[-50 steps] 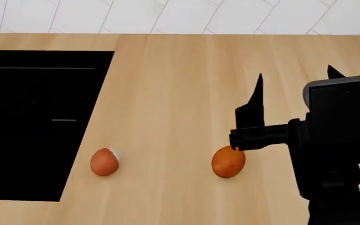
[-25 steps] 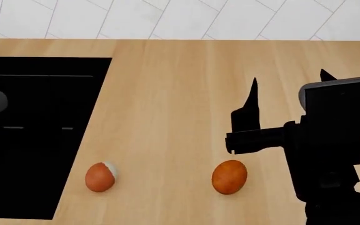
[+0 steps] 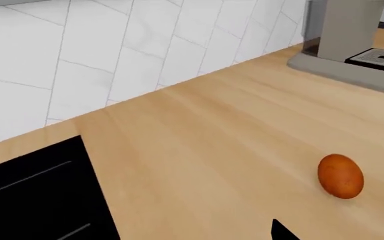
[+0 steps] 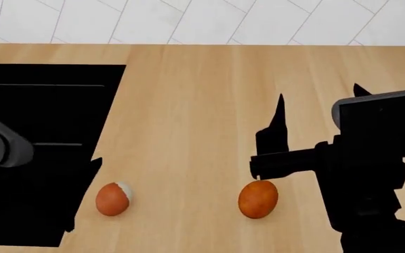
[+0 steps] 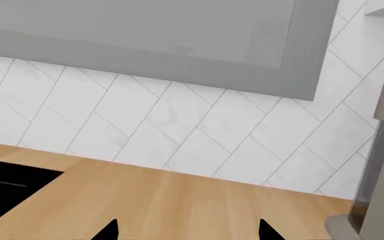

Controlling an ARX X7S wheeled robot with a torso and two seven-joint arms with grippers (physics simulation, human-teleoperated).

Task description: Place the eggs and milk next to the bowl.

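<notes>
Light wood counter (image 4: 195, 105), grain running near to far, carries all items seen. Nearest the front edge lie two eggs, well apart from each other, both on their sides and touching nothing else. The patched egg (image 4: 112, 198) sits just beside the black inset panel (image 4: 40, 105), its whitish end turned toward the back. The plain egg (image 4: 258, 198) lies toward the counter's right, and also shows in the left wrist view (image 3: 341, 175), alone on bare wood.

Right gripper (image 4: 315, 110): held above the counter just behind the plain egg, fingers pointing toward the back wall, spread wide and empty. One finger (image 4: 278, 118) stands in full sight; the other shows only as a tip above the arm body. The right wrist view confirms two separated tips (image 5: 108, 230) with bare wood between them.

Left gripper (image 4: 83, 192): only a dark edge shows over the panel's near right corner, close to the patched egg; a single tip (image 3: 282, 231) appears in its own wrist view. Whether it stands open or closed cannot be told. No contact with either egg is seen.

The panel occupies the counter's left side; its interior reads as flat black, contents indiscernible.

Far: a grey appliance (image 3: 352, 40) stands at the back right of the counter. White tiled wall (image 5: 178, 130) rises from the back edge, a grey cabinet (image 5: 145, 40) mounted above.
</notes>
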